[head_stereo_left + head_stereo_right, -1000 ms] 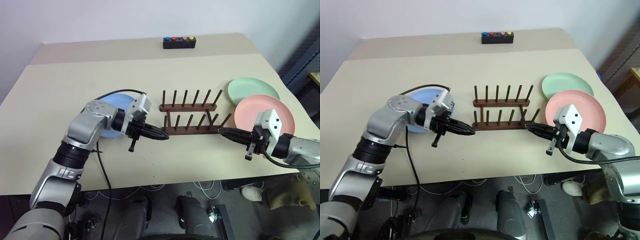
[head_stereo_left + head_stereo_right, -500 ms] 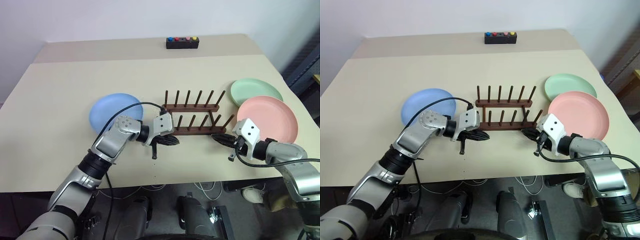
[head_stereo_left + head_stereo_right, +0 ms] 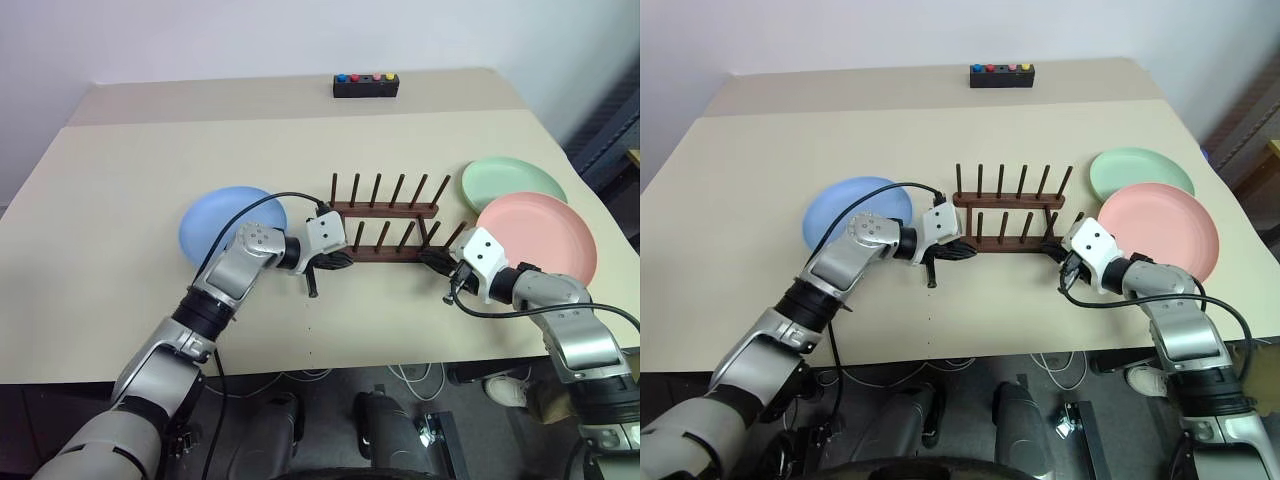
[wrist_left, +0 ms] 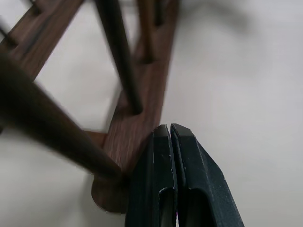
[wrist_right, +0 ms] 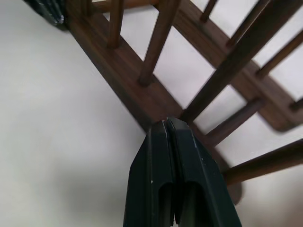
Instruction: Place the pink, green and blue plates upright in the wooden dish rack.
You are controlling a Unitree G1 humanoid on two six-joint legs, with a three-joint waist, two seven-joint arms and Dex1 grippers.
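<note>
The dark wooden dish rack [image 3: 385, 230] stands empty at mid table, its two pegged rails running left to right. A blue plate [image 3: 225, 222] lies flat to its left. To its right lie the green plate [image 3: 510, 182] and, nearer, the pink plate [image 3: 545, 235]. My left gripper [image 3: 338, 260] is shut with nothing in it, its tips against the left end of the near rail [image 4: 137, 118]. Shut and empty too, my right gripper [image 3: 432, 260] has its tips [image 5: 168, 122] at the right end of that rail.
A small black box with coloured buttons [image 3: 366, 85] sits at the table's far edge. The table's right edge runs close beside the pink plate. A black cable loops over the blue plate's near side.
Both shut grippers have closed in on the rack and sunk to the table: the left from beside the blue plate, the right from in front of the pink plate.
</note>
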